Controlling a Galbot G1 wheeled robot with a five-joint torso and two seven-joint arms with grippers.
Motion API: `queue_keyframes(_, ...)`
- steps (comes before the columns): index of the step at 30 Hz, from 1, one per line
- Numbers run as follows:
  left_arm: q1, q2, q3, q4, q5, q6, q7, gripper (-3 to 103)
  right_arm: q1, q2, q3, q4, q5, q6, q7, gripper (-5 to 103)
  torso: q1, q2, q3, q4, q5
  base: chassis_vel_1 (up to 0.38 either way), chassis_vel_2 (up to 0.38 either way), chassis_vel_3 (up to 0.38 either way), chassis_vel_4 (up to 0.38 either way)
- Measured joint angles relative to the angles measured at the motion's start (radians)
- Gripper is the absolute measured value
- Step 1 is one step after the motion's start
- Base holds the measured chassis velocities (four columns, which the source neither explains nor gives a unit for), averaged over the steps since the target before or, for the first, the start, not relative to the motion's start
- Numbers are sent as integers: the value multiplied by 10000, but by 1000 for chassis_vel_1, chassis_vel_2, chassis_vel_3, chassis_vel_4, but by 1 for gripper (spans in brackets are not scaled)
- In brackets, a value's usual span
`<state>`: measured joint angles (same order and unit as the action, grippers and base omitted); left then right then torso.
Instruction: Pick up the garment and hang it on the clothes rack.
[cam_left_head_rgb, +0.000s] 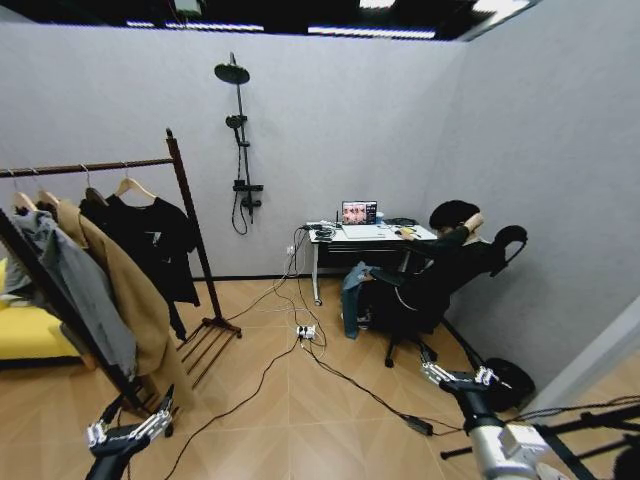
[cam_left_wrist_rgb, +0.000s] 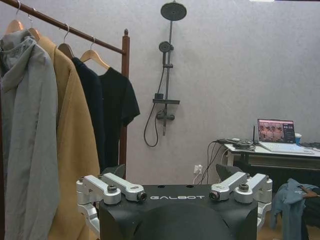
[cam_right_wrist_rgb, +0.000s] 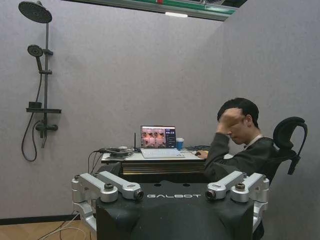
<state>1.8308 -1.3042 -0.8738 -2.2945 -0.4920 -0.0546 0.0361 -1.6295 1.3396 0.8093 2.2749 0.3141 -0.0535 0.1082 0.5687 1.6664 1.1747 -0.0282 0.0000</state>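
Left gripper (cam_left_head_rgb: 128, 430) held low at front left, near clothes rack (cam_left_head_rgb: 186, 200) base, fingers spread, nothing between. Right gripper (cam_left_head_rgb: 459, 377) held low at front right, fingers likewise apart, nothing gripped. Garment (cam_left_head_rgb: 108, 225) seen hung on rack rail, between tan coat (cam_left_head_rgb: 125, 290) and black T-shirt (cam_left_head_rgb: 160, 240). "GALBOT" lettering (cam_left_wrist_rgb: 177, 197) read on gripper housing.

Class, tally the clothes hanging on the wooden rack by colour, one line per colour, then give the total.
Grey: 1, the grey hooded jacket
Tan: 1, the tan coat
Black or very dark: 2, the garment and the black T-shirt
Total: 4, all on the clothes rack
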Motion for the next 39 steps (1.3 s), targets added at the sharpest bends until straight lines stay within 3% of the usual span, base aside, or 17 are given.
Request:
queue_keyframes(25,0,0,0,0,0,0,3,100,2,0,0,0,0,0,0,100,4,-2,1,0,0,-17,-35,-29,-21)
queue_keyframes(39,0,0,0,1,0,0,-3,100,0,0,0,0,0,0,0,100,1,-1,1,4,-3,168,-171,-157,157)
